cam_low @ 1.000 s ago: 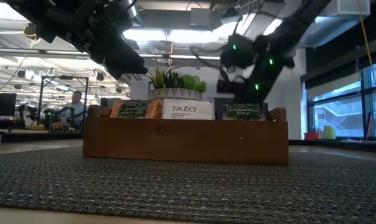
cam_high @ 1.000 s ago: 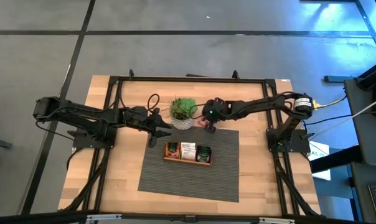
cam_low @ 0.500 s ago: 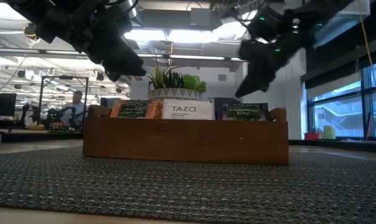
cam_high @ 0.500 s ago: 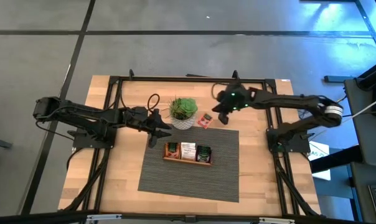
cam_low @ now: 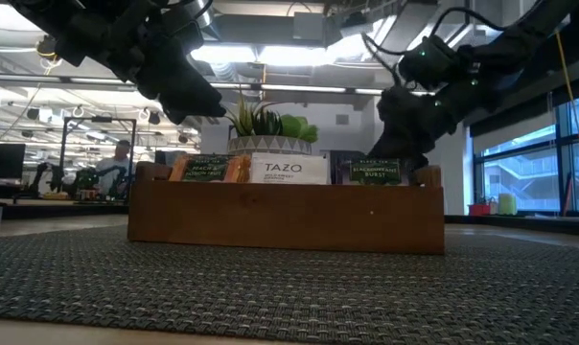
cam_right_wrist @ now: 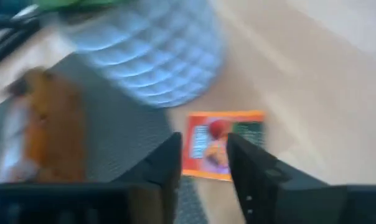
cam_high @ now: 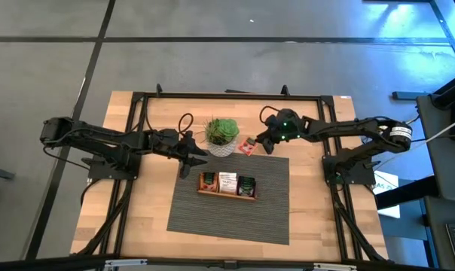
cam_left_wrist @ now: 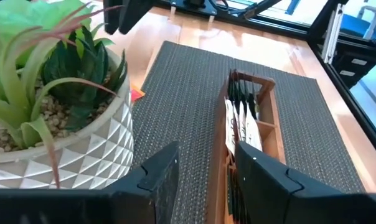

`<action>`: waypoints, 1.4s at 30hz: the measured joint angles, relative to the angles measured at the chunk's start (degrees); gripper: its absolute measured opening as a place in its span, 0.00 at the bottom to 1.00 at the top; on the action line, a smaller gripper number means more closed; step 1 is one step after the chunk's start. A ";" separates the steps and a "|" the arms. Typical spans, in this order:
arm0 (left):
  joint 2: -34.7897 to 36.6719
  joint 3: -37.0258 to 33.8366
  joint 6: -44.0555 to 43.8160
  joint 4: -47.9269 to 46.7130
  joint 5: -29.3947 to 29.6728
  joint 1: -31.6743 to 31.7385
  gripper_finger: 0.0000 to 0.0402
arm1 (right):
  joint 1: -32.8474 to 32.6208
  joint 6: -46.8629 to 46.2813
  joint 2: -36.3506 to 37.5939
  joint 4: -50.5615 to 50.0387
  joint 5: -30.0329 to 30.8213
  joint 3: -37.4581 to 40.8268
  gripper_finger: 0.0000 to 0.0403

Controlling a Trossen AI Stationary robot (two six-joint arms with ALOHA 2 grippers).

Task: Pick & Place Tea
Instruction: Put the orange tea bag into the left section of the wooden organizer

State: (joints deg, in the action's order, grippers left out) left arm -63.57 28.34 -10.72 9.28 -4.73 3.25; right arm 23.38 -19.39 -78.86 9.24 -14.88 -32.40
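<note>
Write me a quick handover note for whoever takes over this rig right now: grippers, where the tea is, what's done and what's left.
Left gripper: open, empty, hovering between the plant pot and the wooden tray.
Right gripper: open, empty, raised well off the table to the right of the loose orange-red sachet.
Tea: that sachet lies flat on the bare table beside the pot, at the mat's far edge. All three tray compartments already hold sachets.
Left: grasp the loose sachet and place it in the tray.

The right gripper (cam_high: pixel 267 145) swings back toward the orange sachet (cam_high: pixel 248 146) at its nine o'clock, fingers (cam_right_wrist: pixel 166 168) now parted.
</note>
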 joint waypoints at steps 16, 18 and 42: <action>0.00 0.00 -2.23 -0.03 0.15 -0.02 0.38 | -3.30 -0.05 -9.81 1.30 10.00 -0.97 0.54; 0.00 0.00 -2.22 -0.04 0.15 -0.02 0.38 | -4.74 2.01 -11.57 1.32 12.74 -1.82 0.53; 0.00 0.00 -3.12 -0.09 0.17 -0.13 0.38 | -7.04 2.19 -20.80 -1.37 23.46 -4.46 0.18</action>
State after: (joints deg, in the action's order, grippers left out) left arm -63.57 28.34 -13.84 9.19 -4.56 3.11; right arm 16.34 -17.21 -99.66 7.88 8.58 -36.86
